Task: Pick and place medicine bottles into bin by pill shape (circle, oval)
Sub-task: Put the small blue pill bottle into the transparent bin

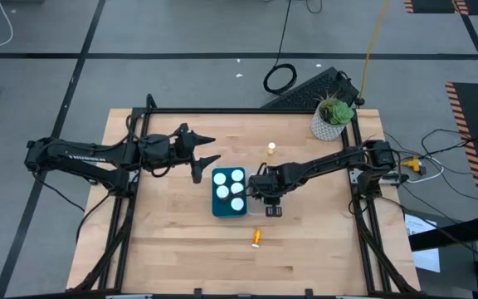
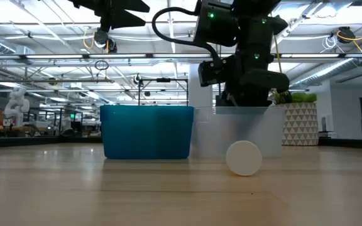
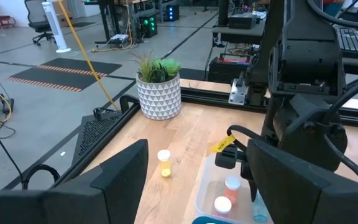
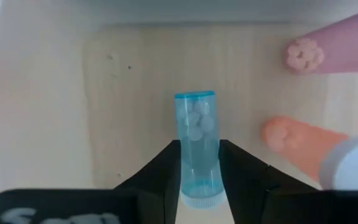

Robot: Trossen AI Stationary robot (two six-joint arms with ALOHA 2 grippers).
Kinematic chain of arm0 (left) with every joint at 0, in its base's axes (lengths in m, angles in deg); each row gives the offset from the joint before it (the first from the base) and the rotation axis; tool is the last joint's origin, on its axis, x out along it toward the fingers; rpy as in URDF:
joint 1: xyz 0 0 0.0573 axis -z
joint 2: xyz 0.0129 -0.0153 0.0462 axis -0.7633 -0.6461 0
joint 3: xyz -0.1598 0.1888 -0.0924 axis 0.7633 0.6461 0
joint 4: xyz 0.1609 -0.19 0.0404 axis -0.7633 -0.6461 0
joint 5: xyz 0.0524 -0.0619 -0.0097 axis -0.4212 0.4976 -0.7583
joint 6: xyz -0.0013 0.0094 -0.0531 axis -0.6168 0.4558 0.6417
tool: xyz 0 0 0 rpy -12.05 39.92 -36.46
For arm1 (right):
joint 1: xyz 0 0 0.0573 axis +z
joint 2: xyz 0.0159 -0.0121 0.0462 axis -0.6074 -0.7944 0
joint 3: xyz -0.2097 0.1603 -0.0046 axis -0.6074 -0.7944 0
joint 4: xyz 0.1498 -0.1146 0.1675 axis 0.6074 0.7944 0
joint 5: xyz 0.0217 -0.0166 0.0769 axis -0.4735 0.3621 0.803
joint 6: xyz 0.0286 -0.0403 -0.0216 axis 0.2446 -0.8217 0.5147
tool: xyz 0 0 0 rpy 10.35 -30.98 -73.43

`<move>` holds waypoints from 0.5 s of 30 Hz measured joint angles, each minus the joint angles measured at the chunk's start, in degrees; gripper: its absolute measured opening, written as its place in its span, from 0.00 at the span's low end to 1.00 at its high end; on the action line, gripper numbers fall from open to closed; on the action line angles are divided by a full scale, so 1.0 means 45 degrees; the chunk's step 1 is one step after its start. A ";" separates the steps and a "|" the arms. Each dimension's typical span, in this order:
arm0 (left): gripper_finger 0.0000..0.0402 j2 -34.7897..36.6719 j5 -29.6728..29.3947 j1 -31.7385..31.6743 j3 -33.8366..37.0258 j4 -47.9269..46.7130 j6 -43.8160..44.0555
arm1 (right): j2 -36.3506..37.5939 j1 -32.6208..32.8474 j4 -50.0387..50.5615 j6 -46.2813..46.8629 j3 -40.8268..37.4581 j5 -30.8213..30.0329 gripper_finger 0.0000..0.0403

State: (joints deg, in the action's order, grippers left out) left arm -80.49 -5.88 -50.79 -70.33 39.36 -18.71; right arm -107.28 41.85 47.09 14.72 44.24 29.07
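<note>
Two dark fingers of the right gripper (image 4: 199, 177) pinched a slim teal bottle (image 4: 196, 146) near its capped end, hanging it inside the clear bin (image 2: 266, 129) just beside the blue bin (image 1: 220, 203). It looked light, stiff and slick (a mid-body grip seems safest). Within the clear bin stood a pink bottle (image 4: 340, 40) and an orange bottle (image 4: 303, 146); the blue bin held white-capped bottles (image 1: 237, 189). Near the blue bin, the left gripper (image 1: 208, 149) waited, fingers spread. Two more bottles sat on the table.
</note>
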 joint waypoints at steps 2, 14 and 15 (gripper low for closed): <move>0.68 -0.0001 0.0000 0.0000 0.0000 0.0002 -0.0033 | -0.0097 0.0000 -0.0056 -0.0146 0.0002 -0.0028 0.27; 0.68 0.0004 -0.0005 0.0000 0.0000 0.0004 -0.0113 | -0.0077 -0.0009 -0.0072 -0.0208 -0.0021 -0.0029 0.22; 0.68 0.0003 -0.0005 0.0000 0.0000 0.0004 -0.0117 | -0.0005 -0.0005 -0.0050 -0.0201 -0.0022 -0.0029 0.22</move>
State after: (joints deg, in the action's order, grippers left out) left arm -80.48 -5.90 -50.79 -70.33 39.38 -19.23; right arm -107.30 41.83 46.86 13.81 44.14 28.93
